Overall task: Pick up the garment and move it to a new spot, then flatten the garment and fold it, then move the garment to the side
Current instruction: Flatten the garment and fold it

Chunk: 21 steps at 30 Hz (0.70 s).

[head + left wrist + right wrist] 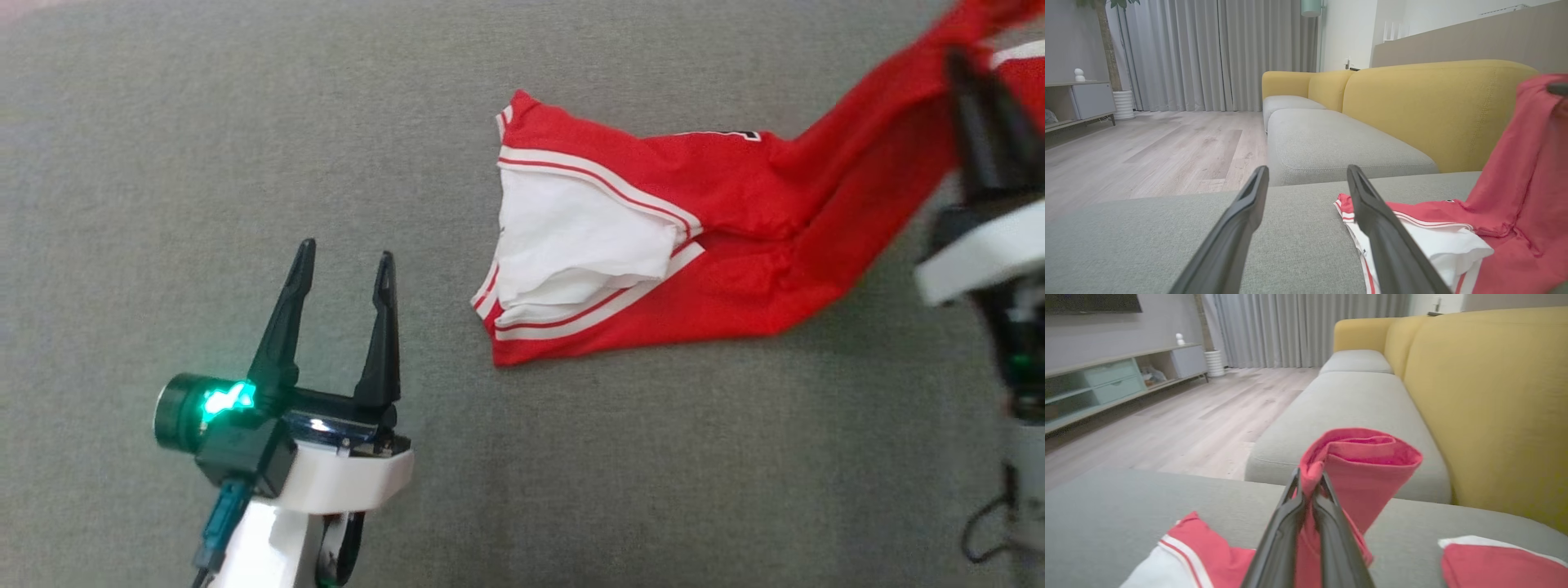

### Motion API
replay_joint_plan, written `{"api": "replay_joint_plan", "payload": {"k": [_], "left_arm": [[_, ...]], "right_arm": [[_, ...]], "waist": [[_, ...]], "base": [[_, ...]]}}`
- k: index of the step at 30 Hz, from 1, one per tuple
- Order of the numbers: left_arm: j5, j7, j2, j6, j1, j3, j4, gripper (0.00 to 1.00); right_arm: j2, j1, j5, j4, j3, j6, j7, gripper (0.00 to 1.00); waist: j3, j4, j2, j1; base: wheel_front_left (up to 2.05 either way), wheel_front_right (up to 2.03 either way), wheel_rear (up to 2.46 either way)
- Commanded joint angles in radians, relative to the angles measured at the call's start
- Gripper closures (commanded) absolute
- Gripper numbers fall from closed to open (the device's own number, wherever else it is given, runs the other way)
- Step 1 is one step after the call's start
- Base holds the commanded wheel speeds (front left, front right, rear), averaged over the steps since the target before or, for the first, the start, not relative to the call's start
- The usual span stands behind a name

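Note:
The garment [718, 212] is red with white stripes and a white lining, lying partly folded on the grey cushion right of centre in the head view. One end of it rises to the upper right, where my right gripper [967, 77] is shut on it. The right wrist view has the two fingers pinching a rolled fold of the garment [1367, 457], lifted off the cushion. My left gripper [343, 265] stands open at the lower left, nothing between its fingers, well clear of the cloth. In the left wrist view the garment [1515, 196] lies just right of the right finger.
The grey seat cushion [245, 122] spreads wide to the left and below the cloth. A yellow sofa backrest [1433, 106] runs behind it. More grey cushions [1355, 400], a wooden floor [1147, 147], curtains and a low cabinet [1106, 379] lie beyond.

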Motion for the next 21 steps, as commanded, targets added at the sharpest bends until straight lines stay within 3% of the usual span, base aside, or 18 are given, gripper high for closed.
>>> {"api": "replay_joint_plan", "payload": {"k": [1, 10, 15, 16, 17, 21], "left_arm": [[0.002, -0.005, -0.005, -0.006, -0.01, 0.035, -0.022, 0.0], [-0.007, -0.005, -0.016, -0.018, -0.012, 0.031, 0.002, 0.0], [-0.006, -0.005, -0.018, -0.02, -0.012, 0.029, 0.008, 0.0], [-0.005, -0.005, -0.019, -0.021, -0.013, 0.027, 0.011, 0.0], [-0.005, -0.005, -0.019, -0.022, -0.013, 0.024, 0.015, 0.0], [-0.007, -0.005, -0.02, -0.019, -0.011, 0.018, 0.025, 0.0]], "right_arm": [[0.02, -0.036, -0.008, -0.048, 0.079, -0.001, 0.01, 1.0], [0.152, -0.028, -0.036, 0.084, 0.371, -0.001, -0.036, 1.0], [0.197, -0.029, -0.046, 0.216, 0.436, -0.001, -0.135, 1.0], [0.202, -0.03, -0.047, 0.255, 0.442, -0.001, -0.161, 0.69], [0.205, -0.033, -0.048, 0.292, 0.453, -0.001, -0.184, 0.03], [0.206, -0.037, 0.077, 0.344, 0.524, -0.001, -0.288, 0.0]], "waist": [[0.002, 0.018, -0.0001, 0.0], [0.0, 0.089, -0.0001, 0.0], [-0.001, 0.104, -0.0001, 0.0], [-0.003, 0.108, -0.0001, 0.0], [-0.006, 0.114, -0.0001, 0.0], [-0.023, 0.123, -0.0001, 0.0]], "base": [[0.0, 0.0, 0.0], [0.0, 0.0, 0.0], [0.0, 0.0, 0.0], [0.0, 0.0, 0.0], [0.0, 0.0, 0.0], [0.0, 0.0, 0.0]]}}
